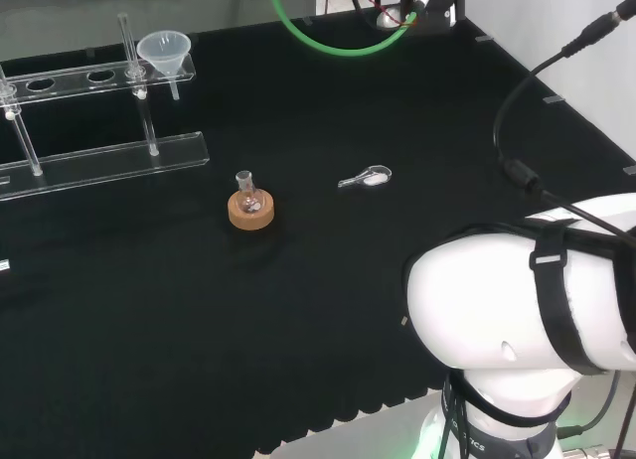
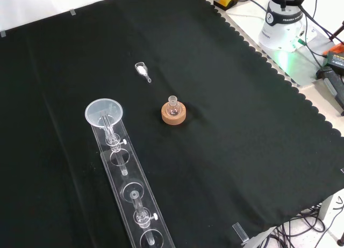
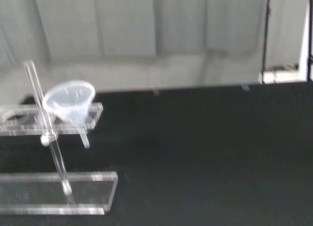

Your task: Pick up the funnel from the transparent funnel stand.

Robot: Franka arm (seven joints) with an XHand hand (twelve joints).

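a black cloth (image 1: pixel 328 310) covers most of the bench, its near edge cut in small scallops in the front view and held down at the borders with pale tape tabs (image 2: pixel 240 233). past the far side of the bench hangs a grey curtain (image 3: pixel 146 25) in soft folds. a green hose loop (image 1: pixel 328 37) lies at the bench's far edge, and loose cables (image 2: pixel 328 55) trail over the pale bench top beside the cloth. the light is even and dull.
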